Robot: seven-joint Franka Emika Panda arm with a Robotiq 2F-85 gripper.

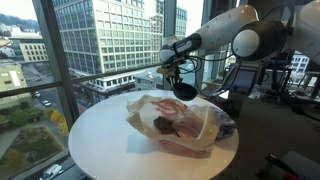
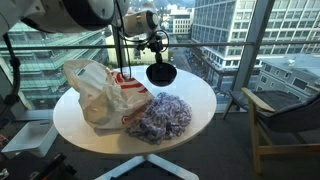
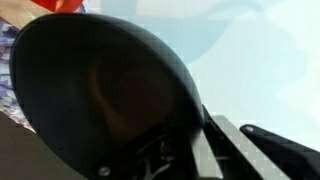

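Observation:
My gripper [image 1: 178, 70] [image 2: 155, 47] is shut on the rim of a black bowl [image 1: 184, 90] [image 2: 161, 73] and holds it in the air above the far part of a round white table [image 1: 100, 130] [image 2: 195, 90]. In the wrist view the dark bowl [image 3: 100, 100] fills most of the frame, with a finger of the gripper [image 3: 205, 150] along its edge. A crumpled white and red plastic bag [image 1: 175, 125] [image 2: 95, 90] lies on the table just below and beside the bowl.
A bluish-purple bundle of fabric [image 2: 160, 117] [image 1: 226, 124] lies on the table next to the bag. Tall glass windows stand right behind the table. A chair [image 2: 285, 115] stands beside the table.

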